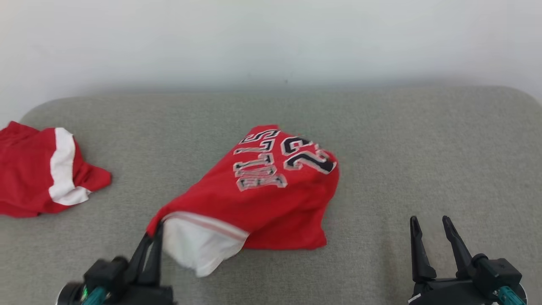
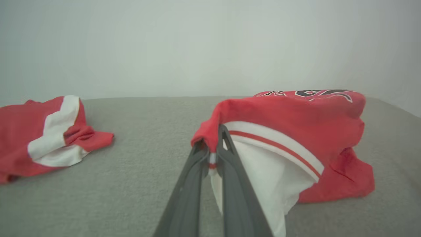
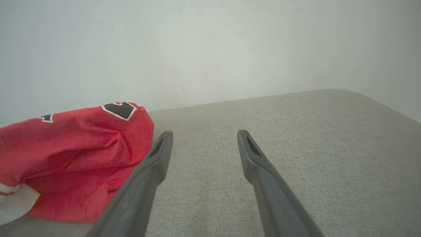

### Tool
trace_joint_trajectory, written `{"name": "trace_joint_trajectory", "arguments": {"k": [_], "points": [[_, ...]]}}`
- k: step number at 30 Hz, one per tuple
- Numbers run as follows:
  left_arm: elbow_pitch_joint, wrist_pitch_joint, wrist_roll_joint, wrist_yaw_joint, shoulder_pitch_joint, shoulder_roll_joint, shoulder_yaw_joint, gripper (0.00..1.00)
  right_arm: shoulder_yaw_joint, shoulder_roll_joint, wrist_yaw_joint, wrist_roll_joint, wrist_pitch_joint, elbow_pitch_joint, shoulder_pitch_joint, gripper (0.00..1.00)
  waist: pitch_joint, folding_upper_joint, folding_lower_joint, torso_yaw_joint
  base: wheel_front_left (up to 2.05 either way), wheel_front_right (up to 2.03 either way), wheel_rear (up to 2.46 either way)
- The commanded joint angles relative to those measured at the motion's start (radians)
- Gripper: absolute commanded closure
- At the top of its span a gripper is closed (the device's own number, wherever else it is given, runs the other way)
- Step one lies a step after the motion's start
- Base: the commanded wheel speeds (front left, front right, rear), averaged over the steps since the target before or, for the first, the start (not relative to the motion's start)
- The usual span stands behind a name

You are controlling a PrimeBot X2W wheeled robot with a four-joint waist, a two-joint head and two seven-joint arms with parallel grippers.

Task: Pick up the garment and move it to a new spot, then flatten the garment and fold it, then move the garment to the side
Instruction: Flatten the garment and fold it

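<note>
The grey tabletop (image 1: 423,148) carries a red jersey (image 1: 271,199) slumped near its middle, with one near corner raised (white lining sagging out below). It looks light, limp and slightly slippery, so a hem or seam should hold best. The left hand (image 1: 156,228) is clenched on that corner. The right hand (image 1: 430,221) rests spread and empty.

Black, white-edged lettering (image 1: 259,163) across the crumpled red jersey (image 1: 275,203) reads "BULLS", turned sideways in the head view. Just beside it on the same cloth stands the number (image 1: 309,154) "23".
</note>
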State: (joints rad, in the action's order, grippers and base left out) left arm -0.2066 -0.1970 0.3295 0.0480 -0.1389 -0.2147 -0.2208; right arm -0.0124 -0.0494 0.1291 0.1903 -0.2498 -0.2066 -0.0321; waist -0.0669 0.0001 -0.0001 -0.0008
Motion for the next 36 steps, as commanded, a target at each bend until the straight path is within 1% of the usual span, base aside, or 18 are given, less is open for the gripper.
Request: {"name": "trace_joint_trajectory", "arguments": {"k": [1,4,8,10,17,18,19,20,21,25,30,31,32,36], "points": [[0.016,0.004,0.012,-0.015,0.041,-0.006,0.011,1.0,-0.001,-0.002,0.003,-0.005,0.001,0.003,0.014,0.0,0.035,-0.0001,0.0001,0.03,0.0,0.0,0.0],[0.031,0.016,0.022,-0.041,0.116,-0.021,0.034,1.0,-0.001,-0.002,0.003,-0.009,0.009,0.006,0.018,0.0,0.044,-0.0001,0.0001,0.028,0.0,0.0,0.0],[0.0,0.013,0.049,-0.068,0.175,-0.016,0.057,1.0,-0.002,-0.002,0.003,-0.016,0.019,0.012,0.027,0.0,0.056,-0.0001,0.0001,0.026,0.0,0.0,0.0],[-0.033,0.006,0.043,-0.074,0.189,-0.026,0.062,1.0,-0.001,-0.002,0.003,-0.018,0.026,0.016,0.028,0.0,0.062,-0.0001,0.0001,0.022,0.0,0.0,0.0],[-0.119,-0.024,0.064,-0.068,0.169,-0.018,0.073,1.0,-0.01,-0.002,0.003,-0.025,0.038,0.031,0.037,0.0,0.071,-0.0001,0.0001,0.02,0.0,0.0,0.0],[-0.125,-0.031,0.065,-0.07,0.161,-0.017,0.076,0.99,-0.011,-0.002,0.003,-0.025,0.039,0.032,0.039,0.0,0.072,-0.0001,0.0001,0.022,0.0,0.0,0.0],[-0.133,-0.034,0.067,-0.071,0.156,-0.018,0.08,0.91,-0.014,-0.002,0.003,-0.025,0.04,0.033,0.041,0.0,0.074,-0.0001,0.0001,0.024,0.0,0.0,0.0],[-0.147,-0.038,0.069,-0.066,0.151,-0.026,0.086,1.0,-0.015,-0.002,0.003,-0.024,0.041,0.035,0.043,0.0,0.075,-0.0001,0.0001,0.026,0.0,0.0,0.0],[-0.156,-0.044,0.068,-0.064,0.145,-0.032,0.092,1.0,-0.015,-0.002,0.003,-0.024,0.042,0.035,0.044,0.0,0.075,-0.0001,0.0001,0.028,0.0,0.0,0.0],[-0.168,-0.056,0.053,-0.079,0.122,-0.041,0.108,1.0,-0.018,-0.002,0.003,-0.025,0.043,0.036,0.043,0.0,0.077,-0.0001,0.0001,0.039,0.0,0.0,0.0],[-0.196,-0.06,0.059,-0.073,0.114,-0.042,0.109,1.0,-0.018,-0.002,0.003,-0.024,0.043,0.036,0.048,0.0,0.079,-0.0001,0.0001,0.046,0.0,0.0,0.0],[-0.199,-0.062,0.058,-0.077,0.11,-0.041,0.111,0.62,-0.017,-0.002,0.003,-0.023,0.043,0.036,0.048,0.0,0.079,-0.0001,0.0001,0.047,0.0,0.0,0.0],[-0.201,-0.062,0.058,-0.08,0.109,-0.037,0.112,0.0,-0.018,-0.002,0.003,-0.022,0.043,0.034,0.048,0.0,0.079,-0.0001,0.0001,0.048,0.0,0.0,0.0],[-0.201,-0.067,0.051,-0.096,0.122,-0.032,0.124,0.0,-0.025,-0.002,0.003,-0.016,0.038,0.031,0.052,0.0,0.083,-0.0001,0.0001,0.058,0.0,0.0,0.0]]}}
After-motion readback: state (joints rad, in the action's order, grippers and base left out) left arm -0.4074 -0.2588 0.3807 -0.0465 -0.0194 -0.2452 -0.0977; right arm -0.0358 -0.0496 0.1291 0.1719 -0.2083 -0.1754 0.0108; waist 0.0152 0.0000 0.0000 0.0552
